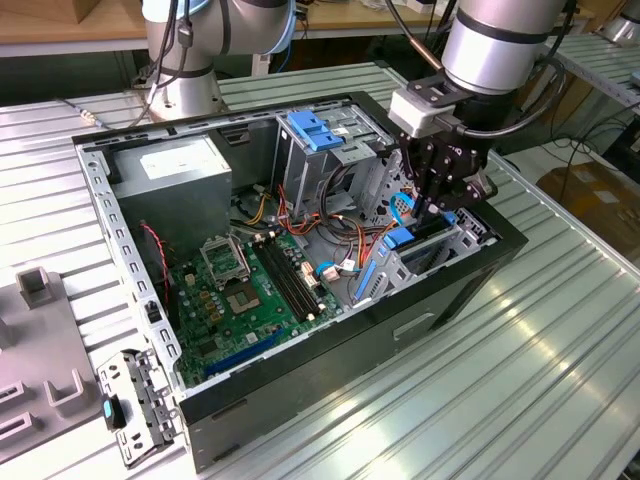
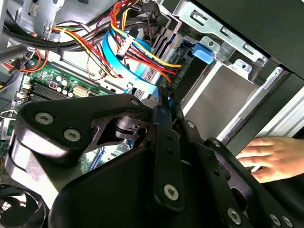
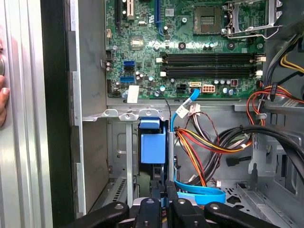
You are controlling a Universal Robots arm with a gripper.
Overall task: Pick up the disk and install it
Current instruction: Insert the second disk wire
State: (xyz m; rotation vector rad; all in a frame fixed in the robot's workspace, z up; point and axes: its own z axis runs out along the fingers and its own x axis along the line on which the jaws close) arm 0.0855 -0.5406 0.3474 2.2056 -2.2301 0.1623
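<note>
Right, my black pincer (image 1: 447,200) clamps the blue-railed silver disk (image 3: 153,142) edgewise over its bay; nearby coloured cables (image 3: 199,142) could snag.

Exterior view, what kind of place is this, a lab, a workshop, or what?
Probably a robotics lab or test workshop. An opened computer case sits on a ribbed metal table, a robot arm reaches into it, a second arm's base stands behind, and benches with cables fill the background.

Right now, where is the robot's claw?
In the exterior view the gripper is on the right side, reaching down into the open computer case, above the blue-tabbed drive bay.
</note>
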